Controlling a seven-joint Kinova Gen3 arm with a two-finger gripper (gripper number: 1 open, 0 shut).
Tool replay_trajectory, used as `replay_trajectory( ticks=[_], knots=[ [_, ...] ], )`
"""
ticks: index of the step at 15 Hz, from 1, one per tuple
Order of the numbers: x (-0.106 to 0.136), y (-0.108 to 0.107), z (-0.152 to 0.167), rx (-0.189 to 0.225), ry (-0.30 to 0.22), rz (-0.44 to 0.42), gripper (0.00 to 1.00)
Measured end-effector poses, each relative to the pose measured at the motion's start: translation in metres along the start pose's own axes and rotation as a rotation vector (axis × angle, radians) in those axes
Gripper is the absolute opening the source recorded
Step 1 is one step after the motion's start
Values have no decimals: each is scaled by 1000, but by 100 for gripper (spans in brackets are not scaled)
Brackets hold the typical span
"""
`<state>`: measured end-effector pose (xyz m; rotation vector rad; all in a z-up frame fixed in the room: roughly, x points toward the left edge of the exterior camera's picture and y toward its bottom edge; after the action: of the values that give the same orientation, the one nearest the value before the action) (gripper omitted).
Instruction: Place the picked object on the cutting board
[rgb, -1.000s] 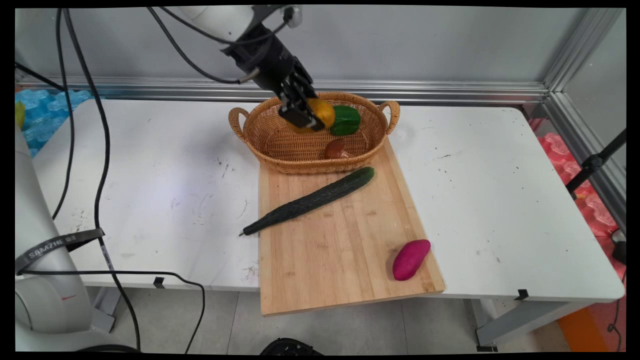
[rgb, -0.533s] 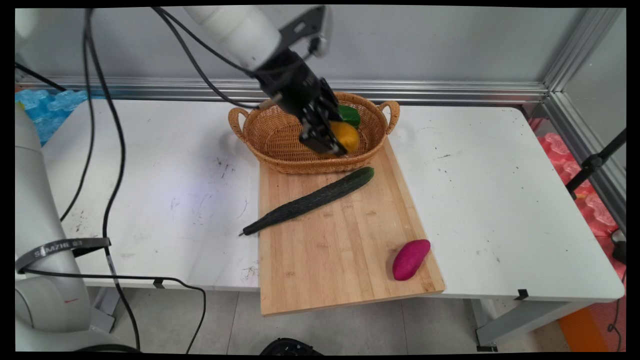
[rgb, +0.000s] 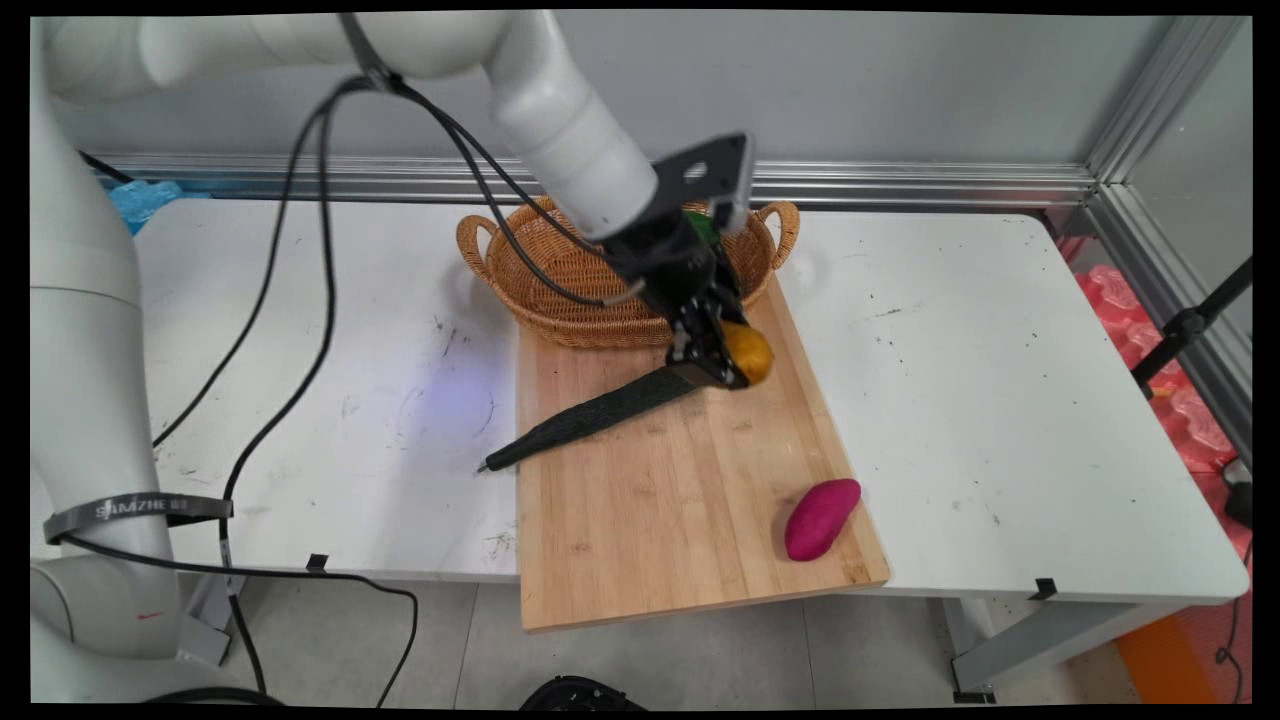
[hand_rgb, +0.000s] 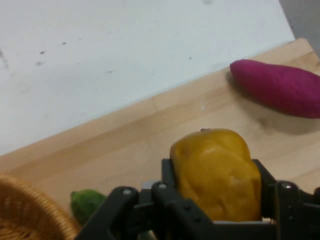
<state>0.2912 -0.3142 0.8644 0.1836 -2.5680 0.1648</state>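
Your gripper (rgb: 722, 362) had travelled out of the wicker basket (rgb: 545, 275) since the earlier frames and now hung over the far end of the wooden cutting board (rgb: 680, 500), its fingers pinched on a yellow-orange mango (rgb: 750, 352). You could see in the hand view the mango (hand_rgb: 216, 172) squeezed between both pads, above the board. Just beside it lay the cucumber (rgb: 585, 420), slanting across the board with its thin end out on the white table (rgb: 1000, 400). A purple sweet potato (rgb: 821, 518) lay near the board's near right corner, well apart. Something green (rgb: 703, 222) showed in the basket behind the arm.
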Motion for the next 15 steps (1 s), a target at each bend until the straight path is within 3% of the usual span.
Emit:
replay_trajectory(
  ticks=[6,13,14,15],
  knots=[
    [-8,-2,53,-39,-47,31,0],
    [-16,0,87,-69,-64,44,0],
    [-16,0,90,-71,-63,46,100],
    [-17,0,92,-73,-62,46,100]
  ],
)
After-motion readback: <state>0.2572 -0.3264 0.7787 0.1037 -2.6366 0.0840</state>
